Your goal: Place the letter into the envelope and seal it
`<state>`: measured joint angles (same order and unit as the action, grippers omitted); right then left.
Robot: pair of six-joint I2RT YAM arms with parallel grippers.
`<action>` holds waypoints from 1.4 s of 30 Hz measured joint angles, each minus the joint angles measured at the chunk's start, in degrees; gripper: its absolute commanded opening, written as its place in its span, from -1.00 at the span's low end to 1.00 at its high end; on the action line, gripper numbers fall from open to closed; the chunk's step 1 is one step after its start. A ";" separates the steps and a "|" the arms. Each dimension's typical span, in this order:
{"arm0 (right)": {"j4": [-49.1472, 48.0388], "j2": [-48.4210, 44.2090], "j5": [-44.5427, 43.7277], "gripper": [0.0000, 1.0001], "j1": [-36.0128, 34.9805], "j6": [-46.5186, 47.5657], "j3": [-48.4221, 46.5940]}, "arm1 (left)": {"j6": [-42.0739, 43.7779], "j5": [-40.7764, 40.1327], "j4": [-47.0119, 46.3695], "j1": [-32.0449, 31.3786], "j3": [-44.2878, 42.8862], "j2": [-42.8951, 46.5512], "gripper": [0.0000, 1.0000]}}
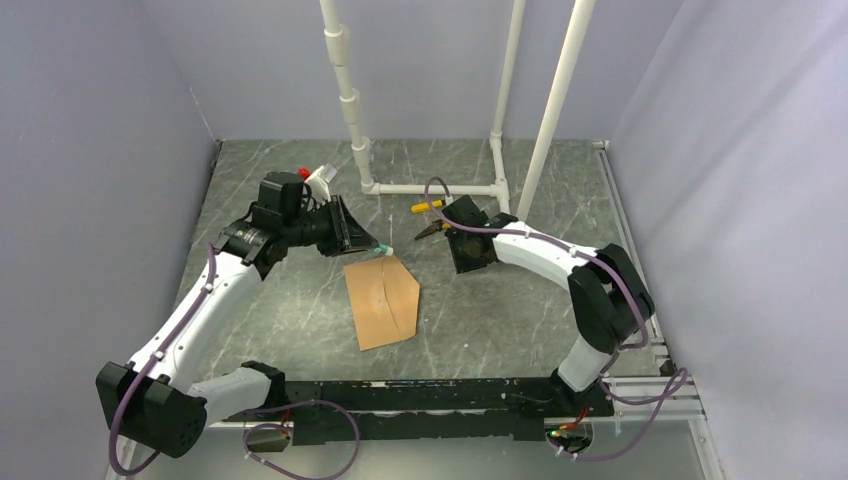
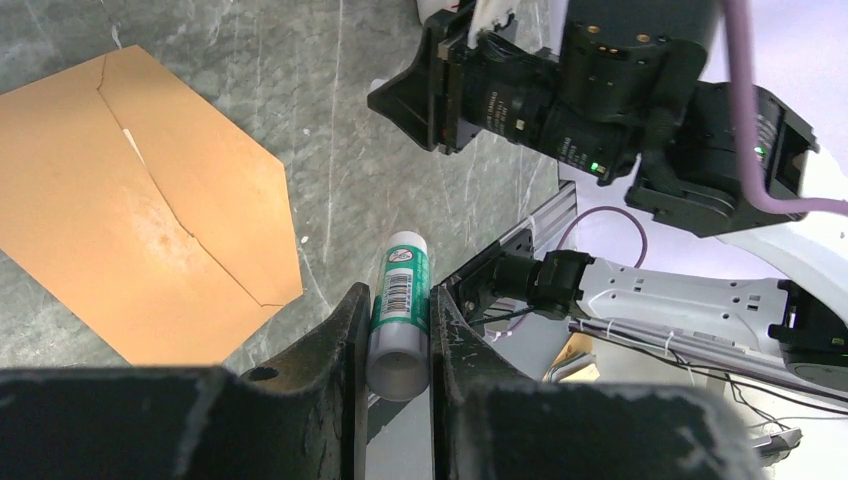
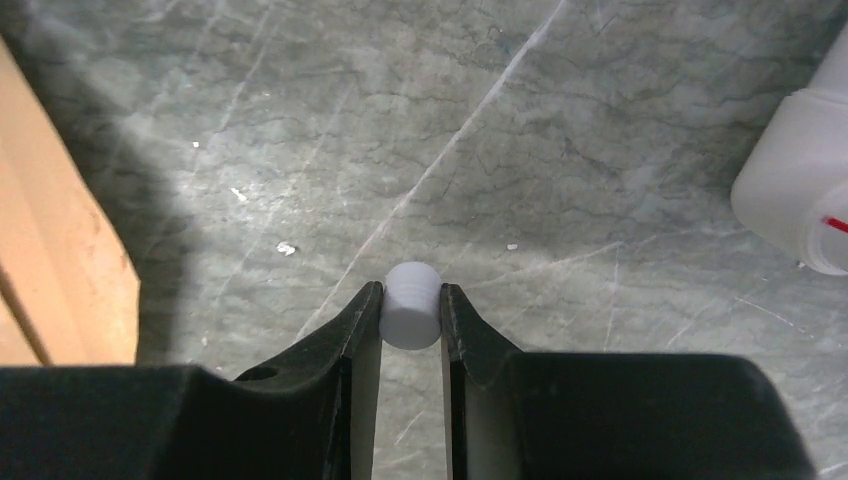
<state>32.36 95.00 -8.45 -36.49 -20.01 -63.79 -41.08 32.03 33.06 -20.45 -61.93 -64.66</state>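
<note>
Holding in my left pincer [image 2: 397, 312]: a green-labelled glue stick [image 2: 402, 270], fingers clamped on its barrel, hanging just past the far edge of the envelope [image 2: 140, 230].
Holding in my right pincer [image 3: 412, 300]: a small white ribbed cap [image 3: 411, 318], pinched between the fingertips, well to the right of the envelope, above bare table [image 3: 560, 110].
Reason for the split: I judge the cap belongs to the stick; one hand keeps it out of the way so the other can bring glue to the flap.
Envelope: flat on the table between my two arms, its pointed flap lying out toward the right-hand side, which suits gluing before folding.
Letter: no separate tan sheet shows anywhere. I take it to be inside the envelope, though only a thin pale sliver at the seam hints at that.
Stick's tip: I cannot tell which end is bare, or whether any glue is showing.
To the right of the envelope: a white bottle [image 3: 800, 190], cut off by the right wrist view's edge; at the back, the white pipe frame [image 1: 430, 187].
Yellow-handled pliers [image 1: 428, 207]: by my right pincer.
</note>
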 measured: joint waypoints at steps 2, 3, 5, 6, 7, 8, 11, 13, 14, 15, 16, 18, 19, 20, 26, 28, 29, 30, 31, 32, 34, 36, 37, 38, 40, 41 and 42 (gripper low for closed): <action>-0.83 1.20 0.09 -0.84 0.20 0.15 0.50 | -0.02 0.00 0.20 0.00 0.02 0.00 -0.95; -1.11 1.62 0.11 -0.81 0.31 0.20 0.74 | -0.02 0.00 0.20 0.00 0.04 0.00 -0.95; -1.44 2.27 0.20 -0.77 0.55 0.37 0.92 | -0.02 -0.02 0.20 0.00 0.35 0.00 -0.95; -1.68 2.56 0.22 -0.74 0.61 0.37 0.92 | -0.04 -0.02 0.20 0.00 0.57 0.00 -0.95; -1.97 2.93 0.24 -0.72 0.74 0.42 0.92 | -0.04 -0.04 0.22 0.00 0.76 0.00 -0.95; -2.16 3.26 0.24 -0.71 0.81 0.46 0.92 | -0.04 -0.09 0.28 0.00 0.90 0.00 -0.95; -2.62 4.83 0.26 -0.65 0.96 0.57 0.92 | -0.07 -0.31 0.26 0.00 1.11 0.02 -0.95; -2.73 5.97 0.44 -0.57 1.09 0.57 0.96 | -0.07 -0.42 0.28 0.00 1.18 0.04 -0.95; -2.73 6.29 0.52 -0.53 1.11 0.59 0.98 | -0.07 -0.44 0.26 0.00 1.20 0.04 -0.95; -2.73 6.64 0.81 -0.48 1.16 0.61 0.98 | -0.07 -0.44 0.26 0.00 1.20 0.04 -0.95; -2.71 6.80 1.03 -0.44 1.16 0.63 0.98 | -0.07 -0.44 0.26 0.00 1.20 0.04 -0.95; -2.73 6.80 1.27 -0.30 1.16 0.76 0.98 | -0.07 -0.42 0.26 0.00 1.20 0.04 -0.95; -2.80 6.80 1.29 -0.23 1.16 0.83 0.98 | -0.07 -0.42 0.24 0.00 1.20 0.04 -0.95; -2.80 6.80 1.33 -0.14 1.16 0.96 0.98 | -0.07 -0.42 0.24 0.00 1.20 0.04 -0.95; -2.43 6.78 1.31 0.23 1.16 1.79 0.96 | 0.20 -0.76 0.72 0.00 1.16 0.04 -0.95; -2.14 6.54 1.22 0.26 1.16 2.10 0.92 | 0.59 -1.36 1.11 0.00 1.09 0.07 -0.95; -1.81 6.29 1.25 0.27 1.16 2.29 0.79 | 0.83 -1.55 1.33 0.00 1.01 0.07 -0.95; -1.49 5.99 1.27 0.28 1.16 2.45 0.61 | 1.09 -1.84 1.73 0.00 0.76 0.07 -0.95; -1.01 5.38 1.33 0.29 1.16 2.51 0.37 | 1.27 -1.95 1.95 0.00 0.55 0.07 -0.95; -0.57 4.52 1.49 0.30 1.16 2.58 0.09 | 1.44 -1.95 2.03 0.00 0.20 0.07 -0.95; -0.13 1.88 2.21 0.32 1.16 2.75 -0.28 | 1.70 -1.95 2.03 0.00 -0.44 0.07 -0.95; 0.09 -2.67 4.02 0.31 1.16 3.39 -0.52 | 2.51 -1.88 2.05 0.00 -1.14 0.07 -0.95; -0.31 -5.70 5.81 0.31 1.16 3.98 -0.55 | 2.80 -1.77 2.03 0.00 -1.38 0.07 -0.95; -0.81 -8.28 7.67 0.32 1.16 4.57 -0.52 | 3.06 -1.51 2.03 0.00 -1.55 0.07 -0.95; -3.67 -14.86 13.57 0.35 1.18 6.08 -0.15 | 3.98 -0.66 2.03 0.00 -1.79 0.04 -0.95; -6.19 -18.25 17.53 0.38 1.07 6.97 0.37 | 4.28 -0.17 2.12 0.00 -1.86 -0.02 -0.95; -8.72 -21.18 21.51 0.39 0.76 7.76 1.01 | 4.55 0.15 2.16 0.00 -1.95 -0.09 -0.95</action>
<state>23.64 73.82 13.06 -35.73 -12.25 -62.78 -36.53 32.18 35.22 -20.45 -63.88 -64.75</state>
